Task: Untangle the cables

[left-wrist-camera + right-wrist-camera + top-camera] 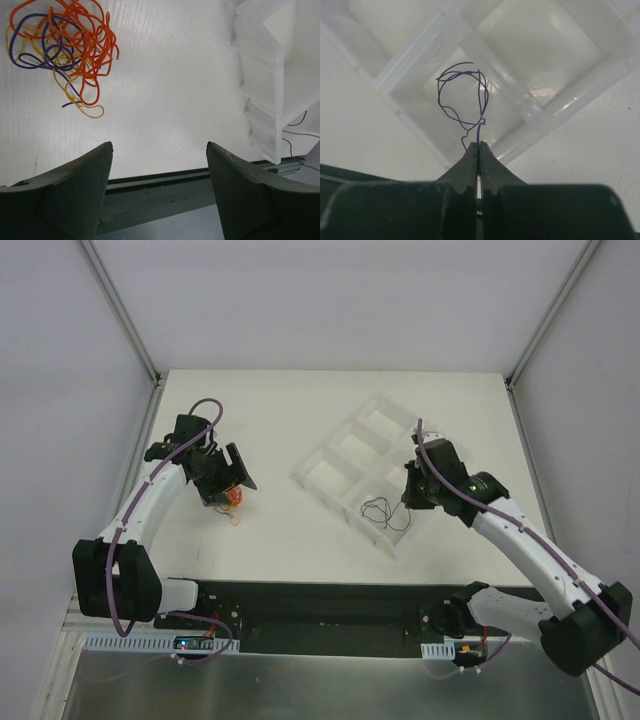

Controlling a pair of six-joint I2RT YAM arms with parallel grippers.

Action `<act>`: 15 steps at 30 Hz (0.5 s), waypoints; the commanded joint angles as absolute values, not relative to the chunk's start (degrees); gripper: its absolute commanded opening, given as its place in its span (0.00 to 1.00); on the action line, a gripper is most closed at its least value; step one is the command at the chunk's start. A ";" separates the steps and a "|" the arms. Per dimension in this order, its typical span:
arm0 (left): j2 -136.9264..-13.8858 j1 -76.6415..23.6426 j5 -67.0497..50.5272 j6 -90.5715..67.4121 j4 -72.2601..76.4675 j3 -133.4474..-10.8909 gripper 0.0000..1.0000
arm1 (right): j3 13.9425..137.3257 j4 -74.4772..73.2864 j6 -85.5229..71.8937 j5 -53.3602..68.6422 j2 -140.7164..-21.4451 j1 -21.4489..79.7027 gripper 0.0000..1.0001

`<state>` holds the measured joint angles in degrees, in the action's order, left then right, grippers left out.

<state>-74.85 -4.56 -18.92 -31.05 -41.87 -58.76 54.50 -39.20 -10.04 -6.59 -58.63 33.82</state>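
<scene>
A tangled bunch of orange, purple and yellow cables (pixel 65 45) lies on the white table, at the upper left of the left wrist view. From above this bunch (pixel 233 500) sits just in front of my left gripper (pixel 226 482). The left gripper (pixel 159 146) is open, with nothing between its fingers and the bunch well apart from them. One thin dark purple cable (pixel 462 95) hangs in loops over a compartment of the clear tray (pixel 450 37). My right gripper (pixel 478 145) is shut on its end. In the top view that cable (pixel 378 510) hangs left of the right gripper (pixel 406 500).
The clear plastic tray (pixel 330 455) with several compartments lies slanted in the middle of the table, and its corner (pixel 270 75) shows at the right of the left wrist view. A dark rail (pixel 330 605) runs along the near table edge. White walls enclose the table.
</scene>
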 commanded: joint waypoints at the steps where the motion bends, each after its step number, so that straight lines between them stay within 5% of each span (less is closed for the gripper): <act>1: -72.34 -5.01 -18.98 -31.64 -42.54 -57.66 0.74 | 60.28 -33.58 -3.52 -4.05 -67.65 31.38 0.00; 15: -71.28 -5.01 -18.73 -31.03 -43.42 -56.95 0.68 | 56.69 -21.80 3.95 9.23 -88.93 32.43 0.00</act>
<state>-71.55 -4.56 -19.05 -31.07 -42.30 -55.64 54.87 -25.50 0.60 6.28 -85.95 31.68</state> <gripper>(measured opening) 0.676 0.010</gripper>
